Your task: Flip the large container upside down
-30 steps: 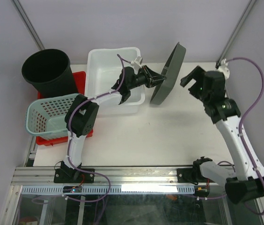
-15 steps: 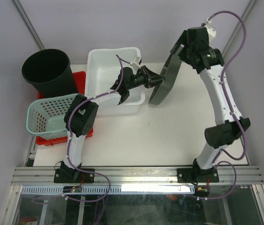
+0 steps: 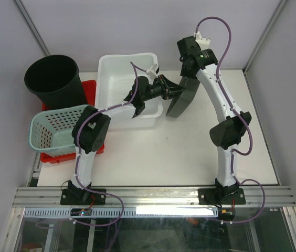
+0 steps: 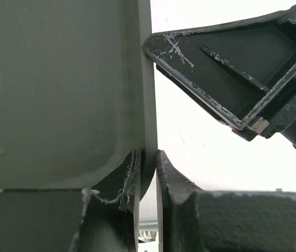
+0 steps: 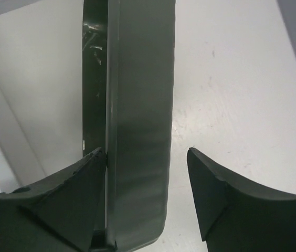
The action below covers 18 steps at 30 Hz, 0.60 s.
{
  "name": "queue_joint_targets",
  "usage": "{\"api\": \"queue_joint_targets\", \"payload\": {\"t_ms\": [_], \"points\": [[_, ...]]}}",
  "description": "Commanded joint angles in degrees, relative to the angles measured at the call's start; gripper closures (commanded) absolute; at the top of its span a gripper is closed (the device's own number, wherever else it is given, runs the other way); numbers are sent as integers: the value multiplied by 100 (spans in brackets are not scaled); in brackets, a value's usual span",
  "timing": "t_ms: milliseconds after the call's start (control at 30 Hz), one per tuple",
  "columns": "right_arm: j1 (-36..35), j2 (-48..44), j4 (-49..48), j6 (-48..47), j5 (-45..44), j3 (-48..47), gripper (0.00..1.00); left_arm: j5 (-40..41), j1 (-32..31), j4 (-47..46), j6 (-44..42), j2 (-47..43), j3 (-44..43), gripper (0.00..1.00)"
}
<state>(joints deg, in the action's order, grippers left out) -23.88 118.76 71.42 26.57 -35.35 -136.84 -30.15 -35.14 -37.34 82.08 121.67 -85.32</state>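
Note:
The large container (image 3: 182, 101), a dark grey-green tub, stands tilted on its edge on the white table beside the white bin. My left gripper (image 3: 173, 90) is shut on its rim; in the left wrist view the rim (image 4: 147, 105) sits pinched between the two fingers of that gripper (image 4: 147, 157). My right gripper (image 3: 190, 71) reaches down over the container's top edge. In the right wrist view it (image 5: 147, 155) straddles the container's wall (image 5: 137, 105), open. One finger (image 5: 80, 184) touches the rim and the other finger (image 5: 216, 184) stands apart from the wall.
A white bin (image 3: 116, 68) stands just left of the container, under the left arm. A black bucket (image 3: 52, 79), a teal basket (image 3: 53, 131) and a red tray (image 3: 89, 89) crowd the left side. White table (image 3: 190, 152) lies in front.
The right arm swung from the right side up and over to the container's top edge, and its jaws have narrowed around the wall. The left gripper kept its hold without moving.

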Motion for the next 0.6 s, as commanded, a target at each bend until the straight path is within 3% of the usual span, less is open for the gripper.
{"api": "queue_joint_targets", "payload": {"t_ms": [0,100,433,567], "points": [[-38,5,178,-255,-646,-221,37,-109,79,663,97,120,295,100],[-38,138,241,-340,-642,-279,42,-137,71,636,106,116,326,100],[-30,334,331,-375,-623,-187,42,-162,30,584,80,57,411,100],[-30,476,391,-434,-727,-324,59,-108,12,570,80,26,436,100]]}}
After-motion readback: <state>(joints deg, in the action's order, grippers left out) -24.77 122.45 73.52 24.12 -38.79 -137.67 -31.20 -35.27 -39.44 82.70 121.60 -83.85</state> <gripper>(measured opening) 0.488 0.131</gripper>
